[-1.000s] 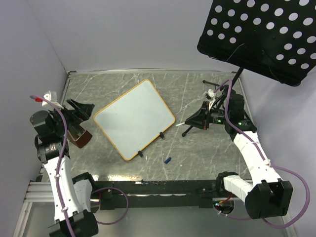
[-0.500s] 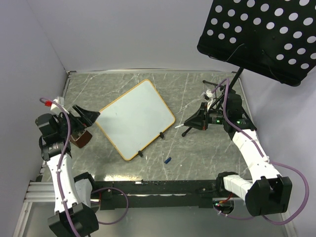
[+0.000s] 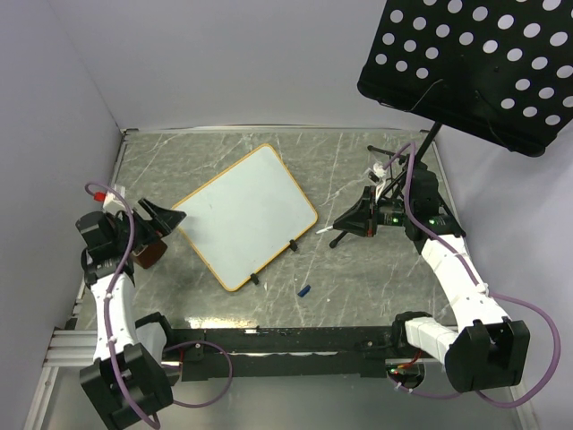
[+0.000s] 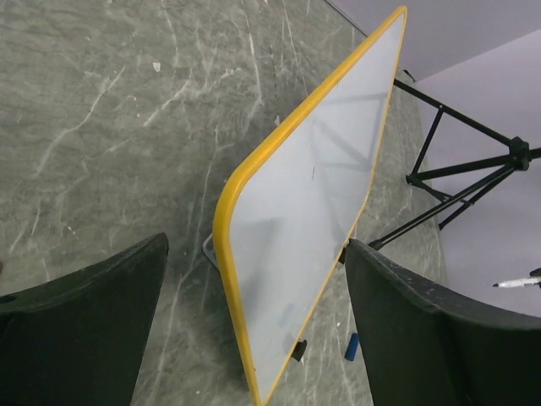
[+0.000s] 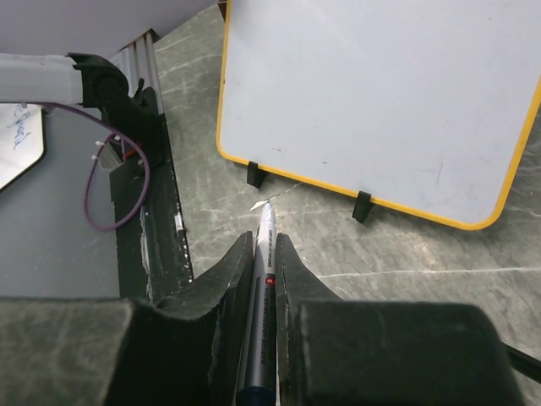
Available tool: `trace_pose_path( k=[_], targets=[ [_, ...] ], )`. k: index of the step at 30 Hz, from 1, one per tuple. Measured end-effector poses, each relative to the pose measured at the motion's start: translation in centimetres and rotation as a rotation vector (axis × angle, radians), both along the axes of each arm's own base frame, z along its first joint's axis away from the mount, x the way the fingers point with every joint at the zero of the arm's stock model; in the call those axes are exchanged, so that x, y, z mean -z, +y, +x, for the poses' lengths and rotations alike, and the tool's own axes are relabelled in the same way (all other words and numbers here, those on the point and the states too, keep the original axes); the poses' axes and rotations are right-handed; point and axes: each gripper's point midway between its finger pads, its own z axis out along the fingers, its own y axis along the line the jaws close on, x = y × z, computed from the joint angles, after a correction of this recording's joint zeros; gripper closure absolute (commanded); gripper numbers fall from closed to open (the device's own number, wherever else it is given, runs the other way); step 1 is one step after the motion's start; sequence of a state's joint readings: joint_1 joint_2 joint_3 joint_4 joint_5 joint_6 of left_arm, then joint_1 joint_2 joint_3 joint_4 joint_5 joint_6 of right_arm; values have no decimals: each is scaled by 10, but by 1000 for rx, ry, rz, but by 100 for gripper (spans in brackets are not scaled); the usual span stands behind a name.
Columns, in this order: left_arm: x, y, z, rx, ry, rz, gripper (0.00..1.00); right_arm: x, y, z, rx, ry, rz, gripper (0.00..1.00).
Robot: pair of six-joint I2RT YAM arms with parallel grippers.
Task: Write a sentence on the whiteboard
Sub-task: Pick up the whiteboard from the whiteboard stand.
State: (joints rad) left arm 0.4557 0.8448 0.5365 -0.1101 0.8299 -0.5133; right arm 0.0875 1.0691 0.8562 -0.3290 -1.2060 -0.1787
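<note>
Right wrist: marker (image 5: 262, 306) in right tool (image 5: 264, 247)

No text, number or brand can be read anywhere. The nearest thing to writing is a few blue handwritten strokes on a white panel (image 5: 17, 139) at the left edge of the right wrist view, cut off by the frame and too small to make out. The whiteboard (image 4: 313, 220) carries only a tiny dark tick, not a letter. The marker (image 5: 264, 254) has a small red mark on its barrel, with no legible label.
</note>
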Motion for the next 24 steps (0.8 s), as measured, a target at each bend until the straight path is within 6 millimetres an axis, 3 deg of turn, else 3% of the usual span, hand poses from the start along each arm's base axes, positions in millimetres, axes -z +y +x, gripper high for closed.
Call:
trace_pose_path(
  k=[6, 11, 17, 24],
  targets=[
    [8, -6, -2, 30, -31, -24, 11, 0, 2, -2, -8, 1, 2, 100],
    [1, -9, -1, 49, -73, -27, 10, 0, 5, -3, -18, 2, -2, 100],
    [-10, -12, -1, 65, -117, -25, 9, -1, 21, -3, -54, -11, -70, 100],
    [-17, -14, -3, 68, -141, -26, 6, -22, 45, 10, -109, -147, -209, 100]
  ],
)
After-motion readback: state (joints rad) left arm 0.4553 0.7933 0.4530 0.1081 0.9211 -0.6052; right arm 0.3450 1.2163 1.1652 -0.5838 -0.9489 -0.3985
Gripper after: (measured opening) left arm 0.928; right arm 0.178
